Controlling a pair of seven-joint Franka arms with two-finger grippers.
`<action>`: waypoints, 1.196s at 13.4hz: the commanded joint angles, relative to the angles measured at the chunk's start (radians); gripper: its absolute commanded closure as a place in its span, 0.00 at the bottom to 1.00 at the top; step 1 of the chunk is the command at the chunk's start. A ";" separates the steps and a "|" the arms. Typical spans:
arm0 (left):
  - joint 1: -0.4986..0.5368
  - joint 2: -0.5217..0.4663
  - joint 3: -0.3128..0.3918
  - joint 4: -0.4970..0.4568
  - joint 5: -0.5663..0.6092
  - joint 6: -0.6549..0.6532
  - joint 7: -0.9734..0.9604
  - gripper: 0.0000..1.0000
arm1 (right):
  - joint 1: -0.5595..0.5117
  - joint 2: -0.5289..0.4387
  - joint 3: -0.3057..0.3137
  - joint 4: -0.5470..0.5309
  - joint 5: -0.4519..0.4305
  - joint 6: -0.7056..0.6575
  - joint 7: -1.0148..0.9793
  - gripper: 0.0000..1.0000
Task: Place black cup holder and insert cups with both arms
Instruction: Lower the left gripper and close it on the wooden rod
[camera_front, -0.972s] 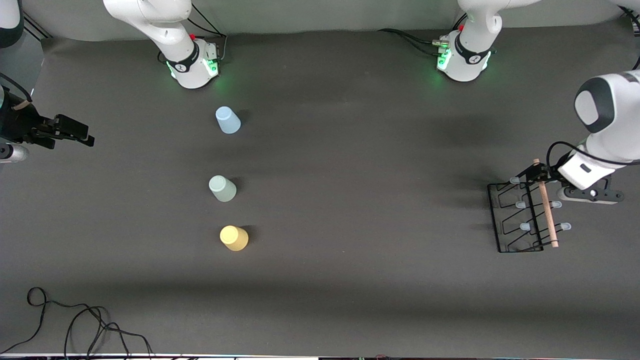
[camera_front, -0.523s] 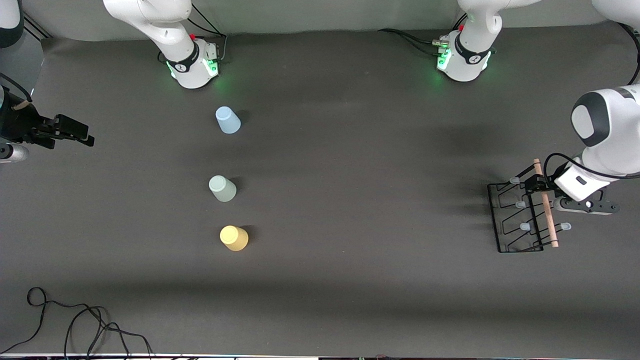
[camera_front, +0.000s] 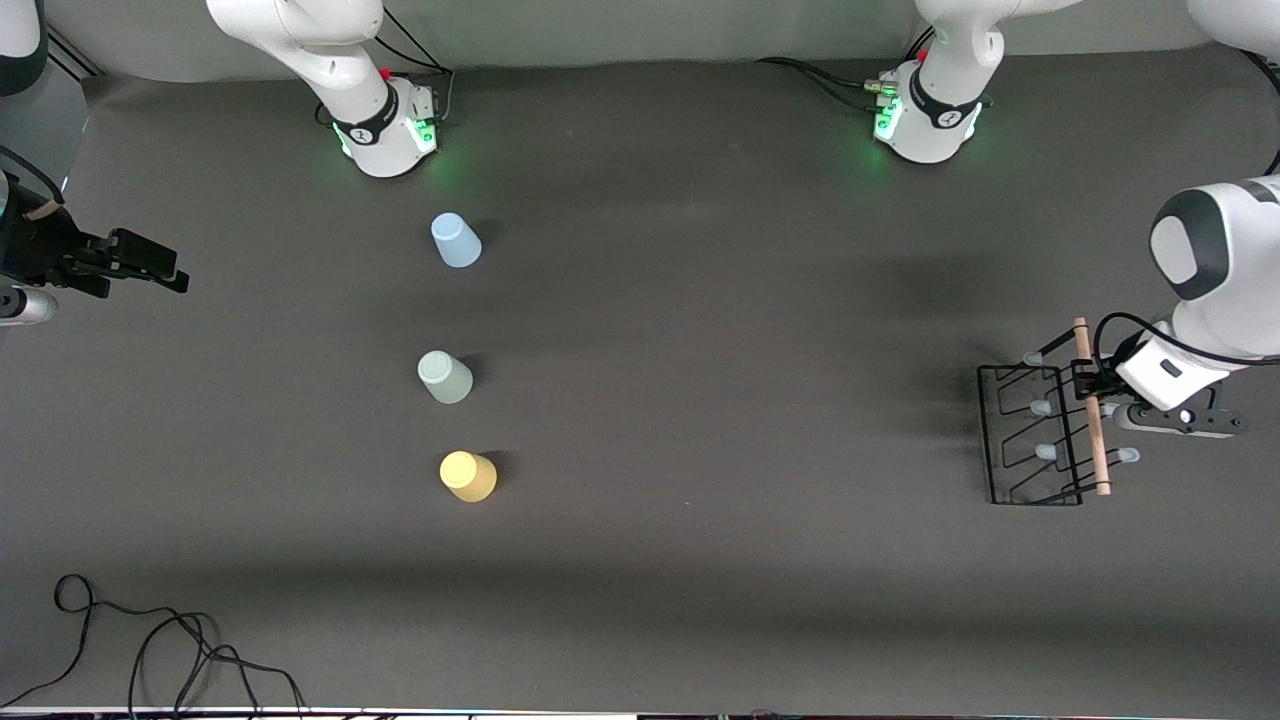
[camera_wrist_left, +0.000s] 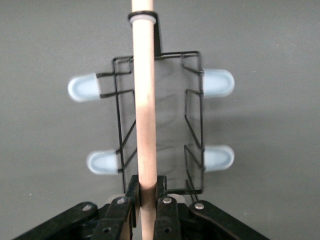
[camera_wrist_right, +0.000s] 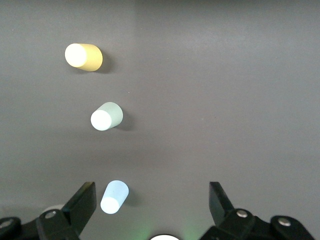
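The black cup holder (camera_front: 1030, 435), a wire rack with a wooden rod (camera_front: 1092, 408) and pale-tipped pegs, stands at the left arm's end of the table. My left gripper (camera_front: 1092, 392) is shut on the rod (camera_wrist_left: 144, 100) from above; its fingers (camera_wrist_left: 131, 192) press both sides. Three cups stand upside down in a row toward the right arm's end: light blue (camera_front: 455, 240), pale green (camera_front: 444, 377), yellow (camera_front: 468, 476). They also show in the right wrist view: blue (camera_wrist_right: 114, 197), green (camera_wrist_right: 106, 116), yellow (camera_wrist_right: 83, 56). My right gripper (camera_front: 150, 268) waits open and empty at the table's edge.
A black cable (camera_front: 160, 650) lies coiled on the table near the front camera at the right arm's end. The two green-lit arm bases (camera_front: 385, 125) (camera_front: 925, 115) stand along the edge farthest from the front camera.
My left gripper has slid along the wooden rod and closed on it. The rack has shifted slightly. The right arm has not moved.
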 joint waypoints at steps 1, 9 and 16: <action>-0.002 -0.009 0.008 0.207 0.007 -0.244 0.018 1.00 | -0.006 -0.006 0.001 0.008 -0.002 -0.012 -0.020 0.00; -0.212 -0.009 -0.026 0.450 -0.010 -0.495 -0.297 1.00 | -0.007 -0.006 0.001 0.008 -0.004 -0.014 -0.017 0.00; -0.635 0.140 -0.081 0.586 -0.036 -0.467 -0.886 1.00 | -0.014 -0.007 -0.001 0.006 -0.004 -0.014 -0.032 0.00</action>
